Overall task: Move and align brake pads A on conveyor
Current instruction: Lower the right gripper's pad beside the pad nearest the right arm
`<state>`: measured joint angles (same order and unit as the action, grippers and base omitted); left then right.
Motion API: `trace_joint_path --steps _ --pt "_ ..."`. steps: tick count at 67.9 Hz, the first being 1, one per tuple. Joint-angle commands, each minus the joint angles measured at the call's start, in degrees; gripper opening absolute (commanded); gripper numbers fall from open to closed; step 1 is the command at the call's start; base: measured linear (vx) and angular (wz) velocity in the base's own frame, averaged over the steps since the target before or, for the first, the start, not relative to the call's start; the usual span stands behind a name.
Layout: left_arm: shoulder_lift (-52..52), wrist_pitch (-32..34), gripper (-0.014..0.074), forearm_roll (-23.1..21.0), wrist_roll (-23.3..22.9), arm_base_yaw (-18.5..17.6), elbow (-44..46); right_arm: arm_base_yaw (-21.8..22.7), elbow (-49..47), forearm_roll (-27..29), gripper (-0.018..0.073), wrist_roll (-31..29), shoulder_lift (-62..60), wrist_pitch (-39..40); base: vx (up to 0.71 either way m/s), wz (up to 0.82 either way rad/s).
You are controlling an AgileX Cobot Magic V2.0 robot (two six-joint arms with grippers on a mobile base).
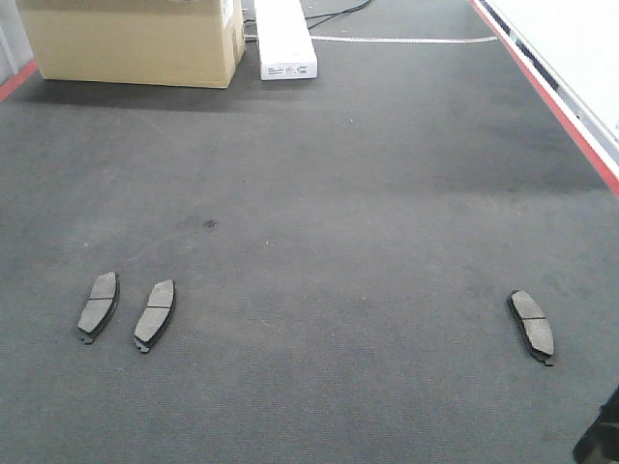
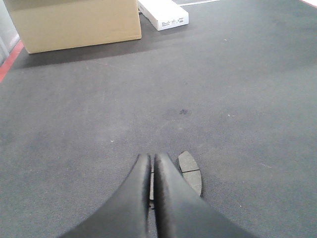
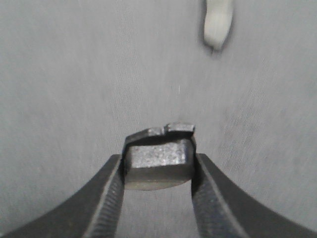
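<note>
Two brake pads (image 1: 100,304) side by side at the conveyor's (image 1: 319,193) left, one stray pad (image 1: 532,325) far right, a fourth pad (image 3: 159,163) clamped in the right gripper (image 3: 157,198) aloft, left gripper (image 2: 151,198) pinched empty — roughly halfway, aligning unfinished.

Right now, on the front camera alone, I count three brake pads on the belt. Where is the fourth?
Observer: The fourth pad is clamped between the fingers of the right gripper, as seen in the right wrist view.
Operator: Is the left gripper holding anything?
Observer: No. The left gripper is shut with its fingers pressed together and nothing between them.
Operator: What is nearest to it?
Observer: In the left wrist view, a pad lies flat on the conveyor just to the right of its fingertips.
</note>
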<state>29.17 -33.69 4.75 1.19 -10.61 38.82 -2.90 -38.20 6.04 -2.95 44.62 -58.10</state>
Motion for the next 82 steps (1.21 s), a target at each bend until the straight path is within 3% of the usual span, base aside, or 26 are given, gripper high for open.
trace_joint_path --steps 1,49,82 --pt "0.32 4.38 -0.0006 0.06 -0.12 -0.36 1.28 0.04 -3.49 1.36 -0.0004 -0.11 4.46 2.49 0.0 0.0" --pt "0.32 4.38 -0.0006 0.06 -0.12 -0.36 1.28 0.04 -35.31 3.02 -0.0004 -4.76 45.72 -15.57 0.0 0.0" --pt "0.32 4.38 -0.0006 0.06 -0.12 -0.36 1.28 0.04 -45.81 2.02 -0.0004 -6.24 63.39 -15.57 0.0 0.0"
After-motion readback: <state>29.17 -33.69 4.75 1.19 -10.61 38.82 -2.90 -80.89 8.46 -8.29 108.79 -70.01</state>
